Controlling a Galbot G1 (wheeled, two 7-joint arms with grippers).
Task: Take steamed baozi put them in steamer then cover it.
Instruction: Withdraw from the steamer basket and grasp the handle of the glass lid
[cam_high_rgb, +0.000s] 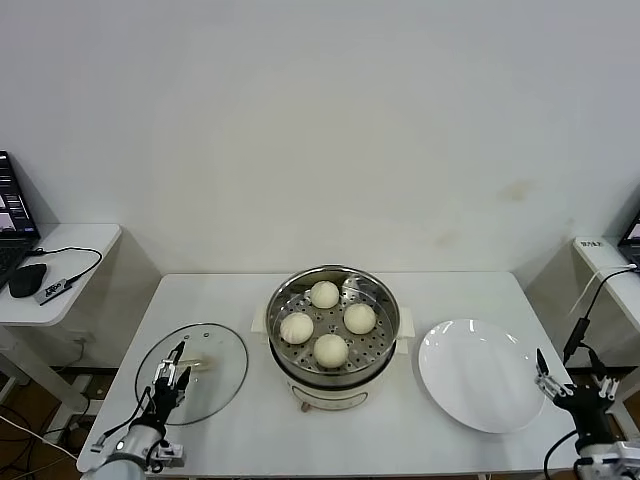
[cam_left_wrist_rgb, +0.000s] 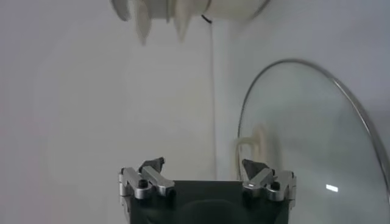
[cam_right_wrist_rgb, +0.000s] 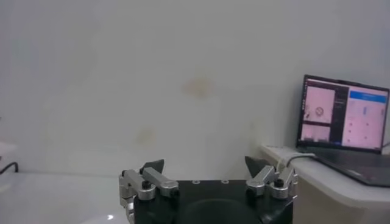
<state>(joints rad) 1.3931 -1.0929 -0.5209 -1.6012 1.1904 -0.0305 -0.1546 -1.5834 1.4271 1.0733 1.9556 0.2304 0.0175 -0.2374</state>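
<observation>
Several cream-white baozi (cam_high_rgb: 330, 321) sit on the perforated tray inside the steel steamer (cam_high_rgb: 385, 340) at the table's middle. The glass cover (cam_high_rgb: 222, 365) lies flat on the table left of the steamer, its cream handle (cam_high_rgb: 197, 366) up. My left gripper (cam_high_rgb: 171, 376) is open and empty, low over the cover's near-left part beside the handle. In the left wrist view the cover (cam_left_wrist_rgb: 317, 140) and its handle (cam_left_wrist_rgb: 250, 149) lie just ahead of the left gripper (cam_left_wrist_rgb: 203, 165). My right gripper (cam_high_rgb: 572, 378) is open and empty at the table's right front edge; it also shows in the right wrist view (cam_right_wrist_rgb: 205, 164).
An empty white plate (cam_high_rgb: 480, 375) lies right of the steamer. A side table with a laptop (cam_high_rgb: 12, 215) and mouse stands at the left, another side table (cam_high_rgb: 605, 255) at the right. The right wrist view shows a laptop (cam_right_wrist_rgb: 344, 119) on a shelf.
</observation>
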